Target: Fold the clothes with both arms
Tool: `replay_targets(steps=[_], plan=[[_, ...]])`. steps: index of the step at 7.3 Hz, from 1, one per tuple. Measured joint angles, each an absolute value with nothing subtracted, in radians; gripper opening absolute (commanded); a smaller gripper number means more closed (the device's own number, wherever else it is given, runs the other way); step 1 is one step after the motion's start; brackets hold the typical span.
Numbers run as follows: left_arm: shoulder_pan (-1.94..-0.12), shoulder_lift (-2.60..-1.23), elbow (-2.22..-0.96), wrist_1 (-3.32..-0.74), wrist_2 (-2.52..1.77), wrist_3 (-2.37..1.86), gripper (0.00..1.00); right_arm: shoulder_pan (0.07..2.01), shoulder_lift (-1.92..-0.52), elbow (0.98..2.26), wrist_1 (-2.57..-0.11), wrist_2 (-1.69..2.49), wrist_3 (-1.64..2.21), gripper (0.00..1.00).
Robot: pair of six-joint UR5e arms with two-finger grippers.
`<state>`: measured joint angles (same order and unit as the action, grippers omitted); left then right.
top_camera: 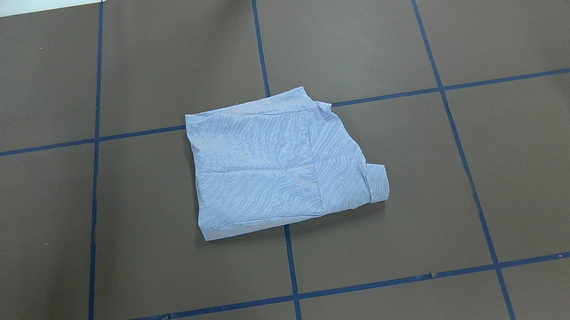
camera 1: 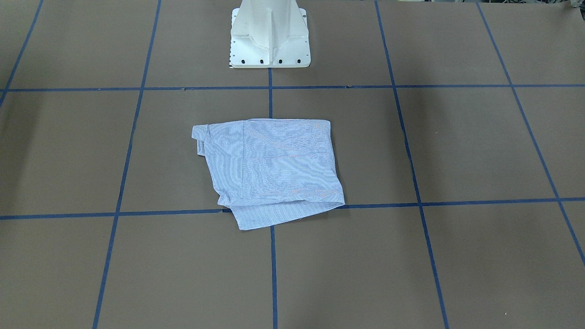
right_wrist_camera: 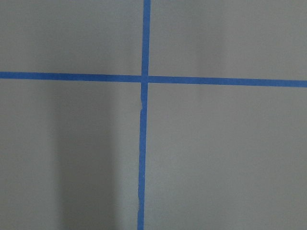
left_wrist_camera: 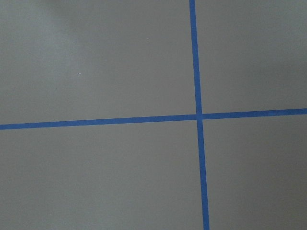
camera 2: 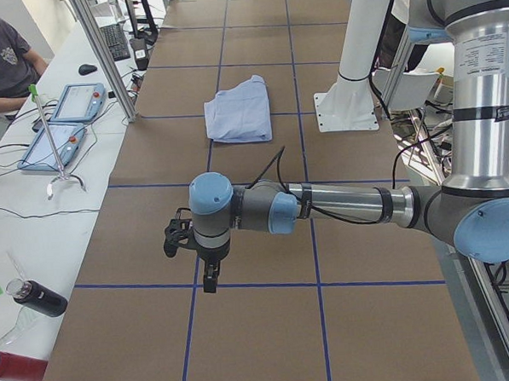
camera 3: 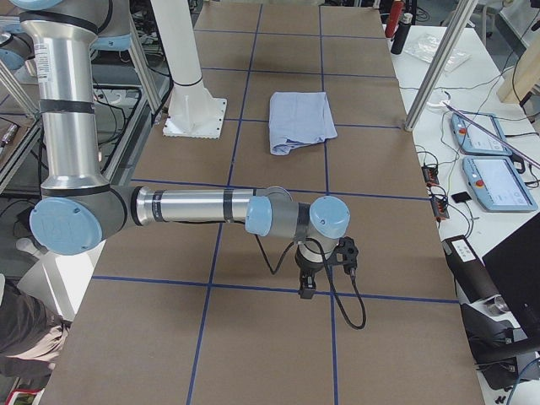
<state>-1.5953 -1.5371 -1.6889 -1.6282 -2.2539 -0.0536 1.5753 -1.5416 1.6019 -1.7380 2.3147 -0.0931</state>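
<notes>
The clothes, one light blue-and-white striped shirt [top_camera: 275, 167], lie folded into a rough rectangle at the table's middle, with a cuff sticking out at one corner [top_camera: 378, 183]. The shirt also shows in the front-facing view [camera 1: 274, 169] and both side views [camera 2: 240, 114] [camera 3: 299, 120]. Neither arm is near it. The left gripper [camera 2: 210, 282] hangs over bare table at the robot's left end. At the opposite end the right gripper [camera 3: 305, 291] hangs the same way. I cannot tell whether either is open or shut. Both wrist views show only brown table and blue tape.
The white pedestal base [camera 1: 269, 36] stands behind the shirt. Blue tape lines [top_camera: 259, 45] grid the brown table. Beside the left end are teach pendants [camera 2: 63, 124], a seated person [camera 2: 0, 67] and a dark bottle [camera 2: 38, 297]. The same pendants [camera 3: 494, 160] show in the right view.
</notes>
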Motion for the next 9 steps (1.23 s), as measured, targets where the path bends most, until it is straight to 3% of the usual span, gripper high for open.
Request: replay_targets(steps=[9], plan=[[-1.595,-1.538,-1.686,-1.63,-2.253,-0.09,1.0,1.58,-1.536,1.608,-1.738,2.316,-0.051,1.0]])
